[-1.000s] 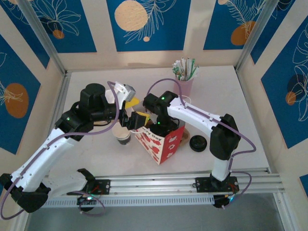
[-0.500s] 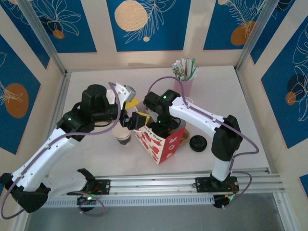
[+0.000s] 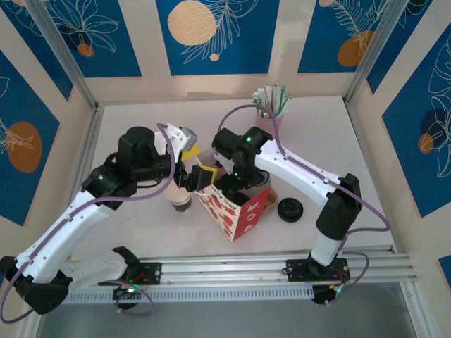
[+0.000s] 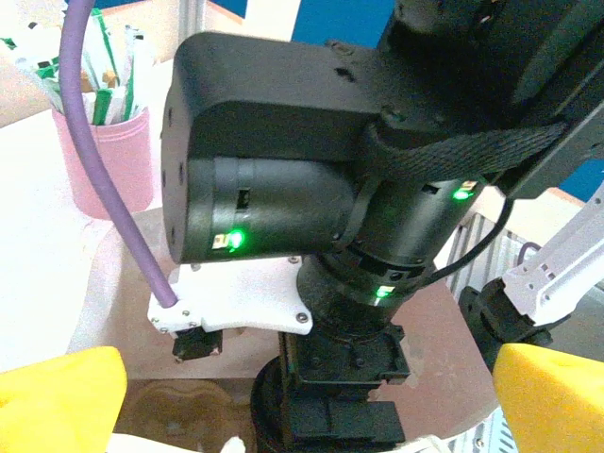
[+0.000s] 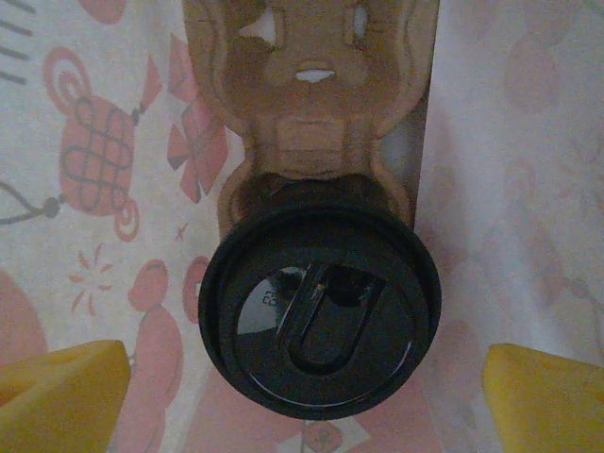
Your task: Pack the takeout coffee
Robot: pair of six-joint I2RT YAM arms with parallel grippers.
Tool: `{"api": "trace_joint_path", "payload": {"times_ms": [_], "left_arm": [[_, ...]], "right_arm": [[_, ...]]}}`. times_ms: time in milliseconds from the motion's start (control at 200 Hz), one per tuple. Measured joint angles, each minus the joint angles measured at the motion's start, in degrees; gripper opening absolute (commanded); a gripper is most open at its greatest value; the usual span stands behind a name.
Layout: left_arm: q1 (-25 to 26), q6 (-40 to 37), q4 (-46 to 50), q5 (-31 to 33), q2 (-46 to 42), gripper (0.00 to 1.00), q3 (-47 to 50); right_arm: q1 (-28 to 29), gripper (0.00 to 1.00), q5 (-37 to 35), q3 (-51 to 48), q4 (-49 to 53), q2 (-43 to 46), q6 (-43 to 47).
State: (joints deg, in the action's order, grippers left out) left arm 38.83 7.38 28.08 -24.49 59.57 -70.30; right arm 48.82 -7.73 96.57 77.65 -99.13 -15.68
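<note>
A small off-white paper cup without a lid stands on the table just left of the red-and-white paper bag (image 3: 236, 213). My left gripper (image 3: 199, 174) hovers at the bag's near-left rim, above the cup. In the left wrist view my left gripper (image 4: 302, 401) is open, its yellow fingertips (image 4: 57, 396) wide apart. My right gripper (image 3: 238, 189) reaches down into the bag. In the right wrist view my right gripper (image 5: 304, 392) is open over the takeout coffee, a black-lidded cup (image 5: 319, 311), which sits in a brown cardboard carrier (image 5: 311, 113).
A loose round black lid (image 3: 289, 209) lies on the table right of the bag. The pink cup of wrapped straws (image 3: 271, 107) stands at the back, also seen from the left wrist (image 4: 104, 160). The right arm's black wrist (image 4: 311, 179) looms close in front of the left camera.
The right arm's elbow has swung a little to the right and its wrist has shifted slightly back over the bag. The left arm has barely moved.
</note>
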Motion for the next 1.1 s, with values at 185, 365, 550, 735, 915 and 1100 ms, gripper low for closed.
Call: {"api": "trace_joint_path", "payload": {"times_ms": [185,365,550,735,915,1100], "left_arm": [[0.0,0.15,-0.15,0.7,-0.28,0.97,0.68],[0.0,0.0,0.37,1.66,-0.61,0.9,0.63],[0.0,0.04,2.6,1.97,-0.98,0.77,-0.39],[0.0,-0.46,4.81,2.05,-0.98,0.68,-2.6],[0.0,-0.46,6.38,2.1,-1.03,0.68,-3.89],[0.0,-0.44,7.19,2.32,-1.44,0.69,-4.5]], "right_arm": [[0.57,0.96,-0.5,1.05,0.7,0.5,-0.46],[1.09,0.96,-1.29,2.25,1.55,1.46,-1.03],[1.6,0.96,-1.55,3.96,1.73,3.26,-1.55],[1.99,0.96,-2.32,5.27,2.12,4.37,-1.99],[2.19,0.96,-2.8,5.62,2.12,5.84,-2.45],[2.21,0.96,-2.84,6.27,2.08,8.09,-2.71]]}}
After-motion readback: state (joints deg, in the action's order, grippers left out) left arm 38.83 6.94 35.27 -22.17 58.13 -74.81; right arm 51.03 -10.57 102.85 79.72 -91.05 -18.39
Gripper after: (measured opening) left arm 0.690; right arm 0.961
